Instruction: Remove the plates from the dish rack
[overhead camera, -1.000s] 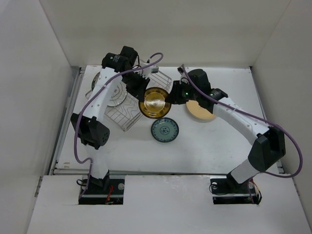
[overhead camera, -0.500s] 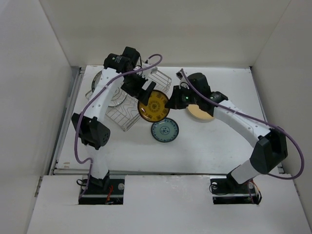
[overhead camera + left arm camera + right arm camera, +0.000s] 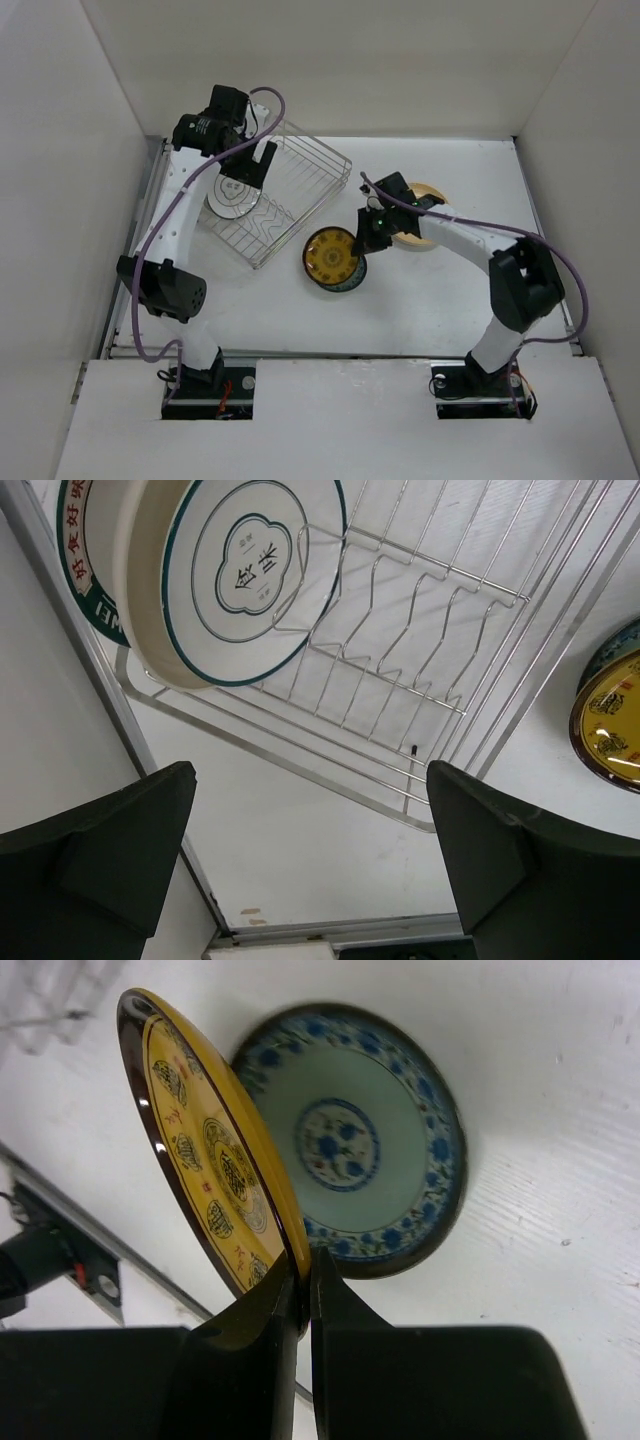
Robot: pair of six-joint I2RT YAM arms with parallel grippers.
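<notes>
Place: a robot test cell in a lab, not a kitchen.
Walls: plain white panels [image 3: 60, 150] box me in on three sides.
Surface: white table [image 3: 440, 300], my bases [image 3: 208, 385] bolted at its near edge.
Wiring: purple cables [image 3: 583, 300] loop exposed.

The right gripper [image 3: 365, 242] holds the yellow patterned plate [image 3: 331, 256] by its edge over a teal-rimmed plate [image 3: 357, 273]; the left gripper [image 3: 252, 168] hovers above the dish rack [image 3: 300, 178].

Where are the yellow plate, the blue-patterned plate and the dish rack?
yellow plate [image 3: 215, 1155]: right wrist view, patterned face.
blue-patterned plate [image 3: 340, 1145]: right wrist view, centre medallion.
dish rack [image 3: 295, 185]: top view, bare wire floor.
</notes>
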